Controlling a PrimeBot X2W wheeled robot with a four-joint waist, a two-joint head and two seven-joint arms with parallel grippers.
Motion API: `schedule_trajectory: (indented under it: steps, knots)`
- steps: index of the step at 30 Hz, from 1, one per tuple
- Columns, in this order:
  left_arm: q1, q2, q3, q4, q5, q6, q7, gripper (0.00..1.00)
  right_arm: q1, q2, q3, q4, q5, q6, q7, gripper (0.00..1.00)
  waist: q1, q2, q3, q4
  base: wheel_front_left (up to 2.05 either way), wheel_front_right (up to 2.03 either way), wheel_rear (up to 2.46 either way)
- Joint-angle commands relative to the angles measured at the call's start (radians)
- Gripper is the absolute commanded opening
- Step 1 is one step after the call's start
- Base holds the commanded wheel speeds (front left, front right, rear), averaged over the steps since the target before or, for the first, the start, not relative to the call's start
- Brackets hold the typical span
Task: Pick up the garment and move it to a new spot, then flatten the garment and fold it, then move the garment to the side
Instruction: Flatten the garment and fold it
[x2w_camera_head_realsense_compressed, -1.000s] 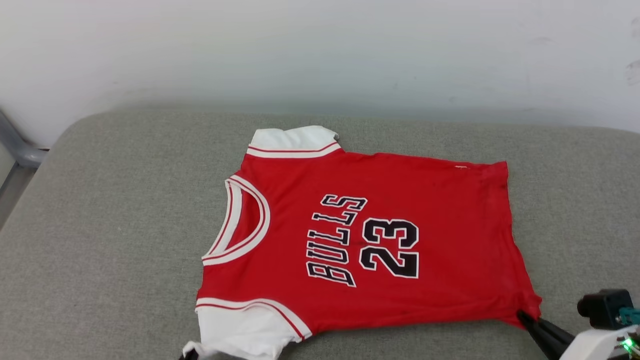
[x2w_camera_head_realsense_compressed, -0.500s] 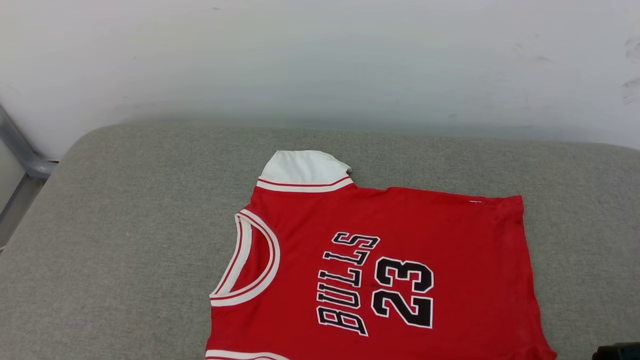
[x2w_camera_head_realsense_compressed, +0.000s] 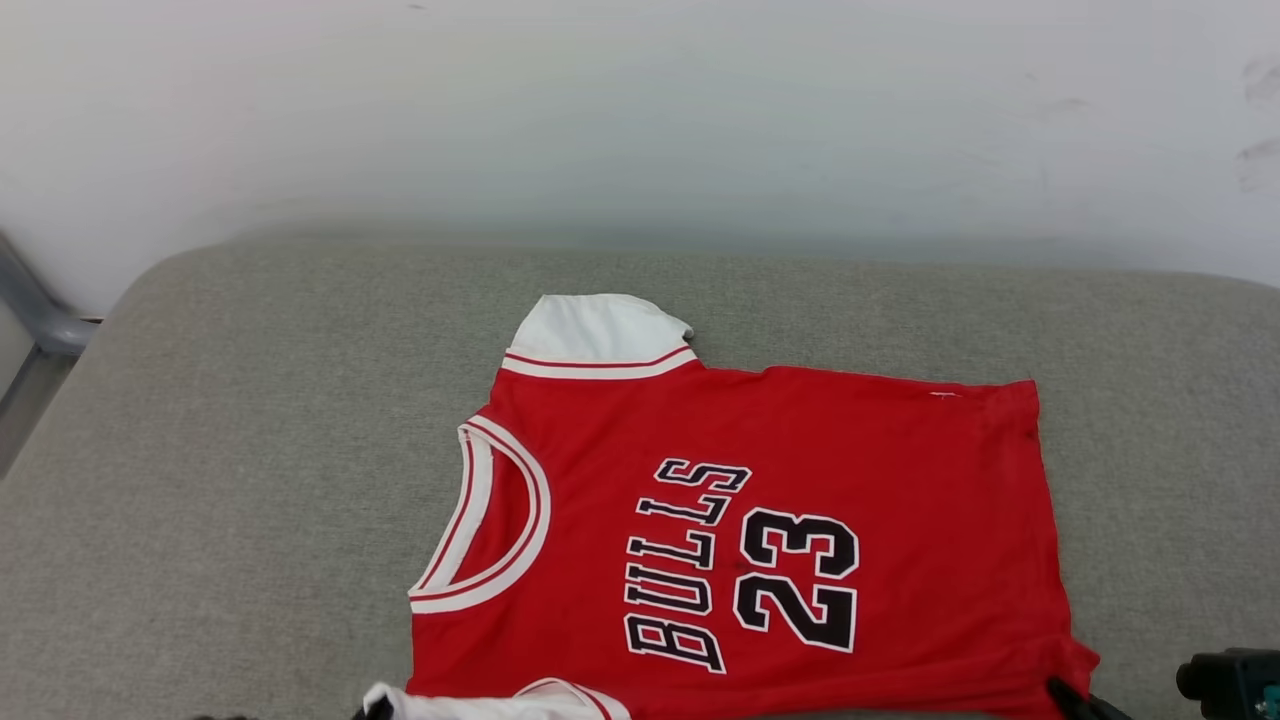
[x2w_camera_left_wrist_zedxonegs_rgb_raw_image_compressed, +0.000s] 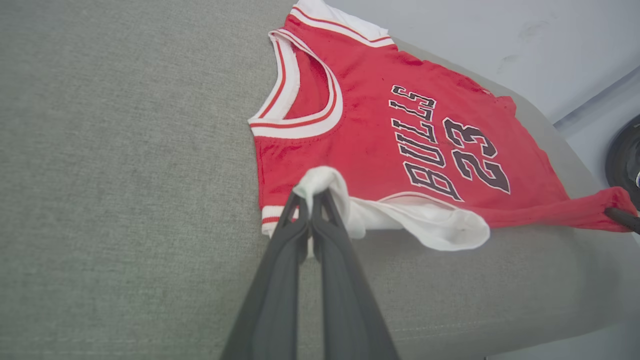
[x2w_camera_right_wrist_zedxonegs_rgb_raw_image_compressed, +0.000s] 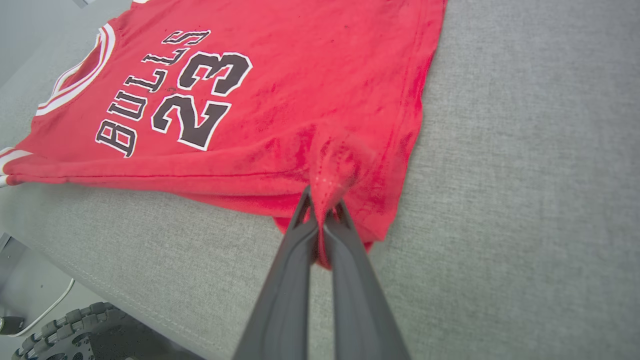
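Note:
The garment is a red shirt with white sleeves and black "BULLS 23" lettering, lying front-up on a grey cushion, neck to the left. My left gripper is shut on the near white sleeve, which is bunched and lifted off the surface. My right gripper is shut on the near bottom corner of the red hem, pinched up into a peak. In the head view the right gripper sits at the garment's lower right corner. The near edge of the garment is raised.
The grey cushion's front edge drops off just behind my grippers. A white wall rises behind the cushion. A grey metal frame stands at the far left. The robot's wheeled base sits below the cushion edge.
The head camera has shifted, so the whole scene sits lower than a second ago. Since half a second ago the near sleeve and hem corner have come back into view, still gripped.

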Motion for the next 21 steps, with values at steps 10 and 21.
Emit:
schedule_trajectory:
  steps: [10, 21]
  knots:
    - [-0.209, 0.026, -0.004, 0.053, 0.047, -0.051, 0.03, 0.0, -0.08, 0.004, 0.013, 0.002, 0.019, -0.001, -0.01, 0.0, -0.0001, -0.0001, 0.047, -0.044, 0.0, 0.0, 0.0]
    - [-0.476, 0.028, -0.033, 0.199, 0.083, -0.124, 0.082, 0.0, -0.206, -0.014, 0.052, 0.033, 0.035, -0.001, 0.002, 0.0, -0.0001, -0.0001, 0.157, -0.083, 0.0, 0.0, 0.0]
